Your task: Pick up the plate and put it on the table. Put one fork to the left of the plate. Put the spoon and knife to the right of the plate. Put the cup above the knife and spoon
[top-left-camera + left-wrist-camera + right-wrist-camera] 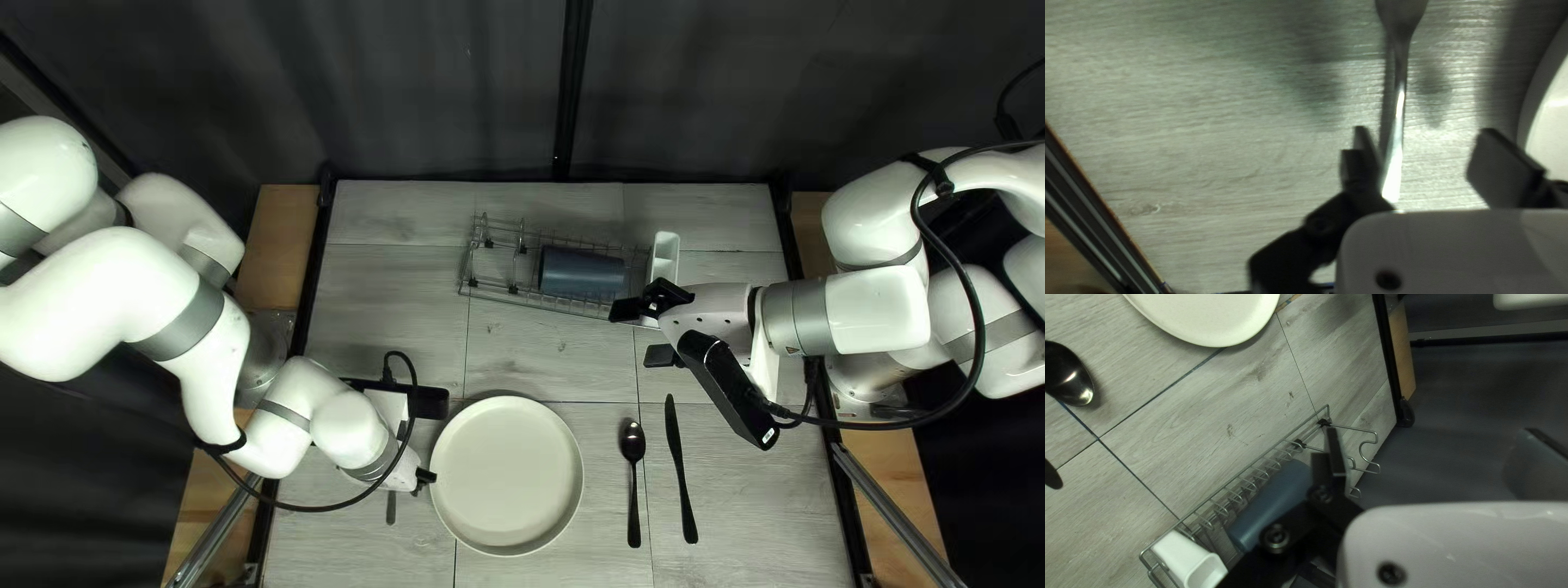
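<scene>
Fork [1400, 103] lies between the parted fingers of the left gripper [1423, 135], left of the plate [507, 475] as asked, while the cup [582, 273] lies in the rack [470, 253] beside the released right gripper [1432, 433], presumably to be set above the spoon [632, 444] and knife [680, 468].

No readable text, brand, number or sign in any view. Small pale label [771, 437] on end of black housing [727, 387] mounted beside right gripper [642, 333], at end away from fingertips; print too small to read. Tiny mark [795, 351] on right arm [876, 311], behind same gripper, toward arm's base; too small to make out.
</scene>
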Robot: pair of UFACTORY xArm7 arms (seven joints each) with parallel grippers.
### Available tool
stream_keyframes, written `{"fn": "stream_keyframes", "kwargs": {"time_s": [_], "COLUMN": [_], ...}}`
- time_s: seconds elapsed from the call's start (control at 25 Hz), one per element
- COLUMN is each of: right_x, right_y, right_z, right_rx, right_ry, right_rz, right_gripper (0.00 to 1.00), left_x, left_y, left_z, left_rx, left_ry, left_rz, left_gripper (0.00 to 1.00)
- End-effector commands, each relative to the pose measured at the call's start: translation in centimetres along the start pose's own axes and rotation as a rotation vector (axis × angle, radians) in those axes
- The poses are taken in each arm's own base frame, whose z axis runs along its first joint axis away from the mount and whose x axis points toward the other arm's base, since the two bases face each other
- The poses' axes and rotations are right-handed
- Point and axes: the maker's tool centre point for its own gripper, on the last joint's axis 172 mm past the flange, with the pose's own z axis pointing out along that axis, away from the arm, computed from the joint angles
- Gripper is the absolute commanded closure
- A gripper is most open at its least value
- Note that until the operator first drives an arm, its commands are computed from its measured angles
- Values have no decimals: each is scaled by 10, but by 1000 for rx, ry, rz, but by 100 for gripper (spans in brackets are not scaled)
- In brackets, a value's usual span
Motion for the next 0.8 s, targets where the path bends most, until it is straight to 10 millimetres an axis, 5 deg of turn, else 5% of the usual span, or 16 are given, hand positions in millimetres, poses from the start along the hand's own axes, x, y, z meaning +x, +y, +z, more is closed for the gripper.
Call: {"fn": "stream_keyframes", "kwargs": {"time_s": [0.04,0.32,0.4,0.8], "right_x": [0,0,0,0], "right_y": [0,0,0,0], "right_z": [0,0,0,0], "right_rx": [0,0,0,0], "right_ry": [0,0,0,0], "right_rz": [0,0,0,0], "right_gripper": [0,0,0,0], "left_x": [9,30,21,21], "left_y": [2,14,26,28], "left_z": [-44,-155,-184,-188], "left_rx": [-5,-10,-65,-75], "left_ry": [39,154,208,201], "left_rz": [26,165,285,303], "left_gripper": [0,0,0,0]}}
